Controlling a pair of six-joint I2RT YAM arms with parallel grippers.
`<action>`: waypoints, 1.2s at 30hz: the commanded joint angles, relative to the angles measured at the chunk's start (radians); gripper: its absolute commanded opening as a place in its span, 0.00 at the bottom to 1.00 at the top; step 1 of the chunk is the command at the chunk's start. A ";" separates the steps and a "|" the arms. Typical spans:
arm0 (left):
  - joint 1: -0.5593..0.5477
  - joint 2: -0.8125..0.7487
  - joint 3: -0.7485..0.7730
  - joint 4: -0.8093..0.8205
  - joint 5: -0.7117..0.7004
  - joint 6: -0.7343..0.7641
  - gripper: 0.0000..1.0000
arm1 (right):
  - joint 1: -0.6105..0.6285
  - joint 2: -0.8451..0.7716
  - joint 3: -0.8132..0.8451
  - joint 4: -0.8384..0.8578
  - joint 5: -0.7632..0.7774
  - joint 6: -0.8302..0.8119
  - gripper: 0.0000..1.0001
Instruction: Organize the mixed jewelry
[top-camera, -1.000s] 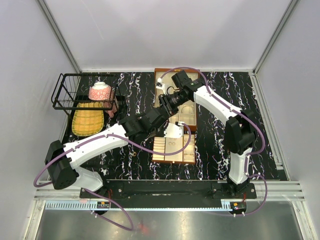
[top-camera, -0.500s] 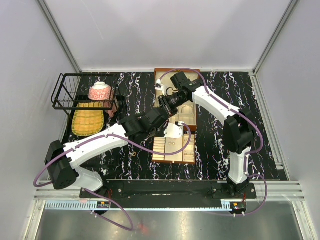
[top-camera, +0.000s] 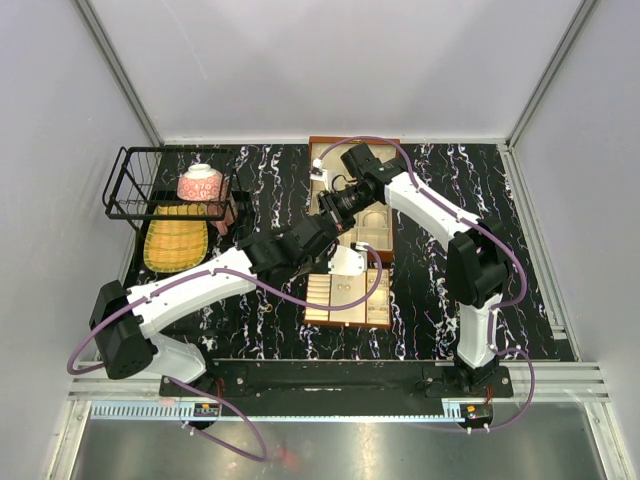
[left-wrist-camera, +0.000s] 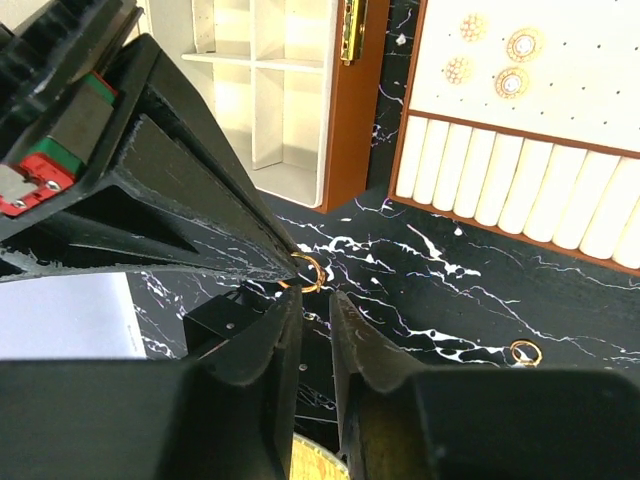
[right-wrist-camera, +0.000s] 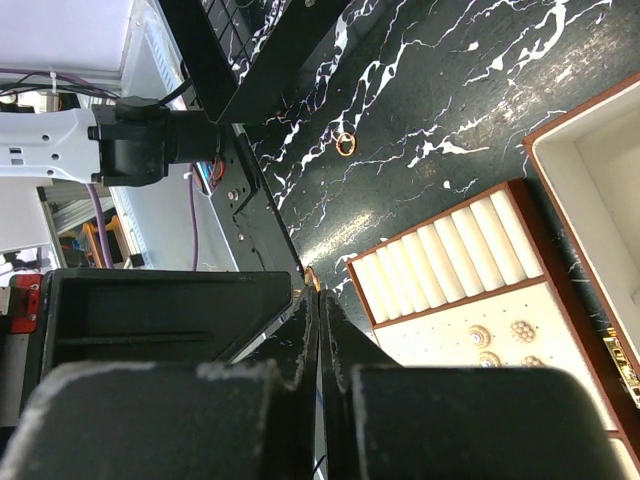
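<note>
A small gold ring (left-wrist-camera: 307, 272) is pinched at the tips of my right gripper (right-wrist-camera: 317, 290), which is shut on it; in the right wrist view only a sliver of the ring (right-wrist-camera: 311, 279) shows. My left gripper (left-wrist-camera: 312, 297) sits just below the ring with a narrow gap between its jaws and nothing in it. Both grippers meet above the black marble just beside the brown jewelry box (top-camera: 350, 285), left gripper (top-camera: 310, 251) and right gripper (top-camera: 338, 203) tip to tip. A second gold ring (left-wrist-camera: 524, 352) lies loose on the black marble; the right wrist view also shows a loose gold ring (right-wrist-camera: 345, 143) there.
The box half with cream ring rolls (left-wrist-camera: 520, 180) holds round earrings (left-wrist-camera: 515, 60); the other half has open compartments (left-wrist-camera: 270, 90). A black wire basket (top-camera: 125, 190) with a pink-and-white cup (top-camera: 200, 183) and a yellow woven dish (top-camera: 175, 240) stand at the left.
My right gripper has closed onto the ring. My left jaws have parted slightly and let it go. Both arms have barely shifted.
</note>
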 joint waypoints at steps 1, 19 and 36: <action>-0.005 -0.036 -0.022 0.042 -0.017 -0.016 0.26 | 0.006 -0.052 0.034 -0.023 0.027 -0.031 0.00; 0.284 -0.090 0.205 0.019 0.479 -0.446 0.48 | -0.184 -0.175 0.152 0.080 0.064 0.054 0.00; 0.610 -0.087 0.040 0.773 0.975 -1.277 0.52 | -0.193 -0.316 0.042 0.508 0.102 0.292 0.00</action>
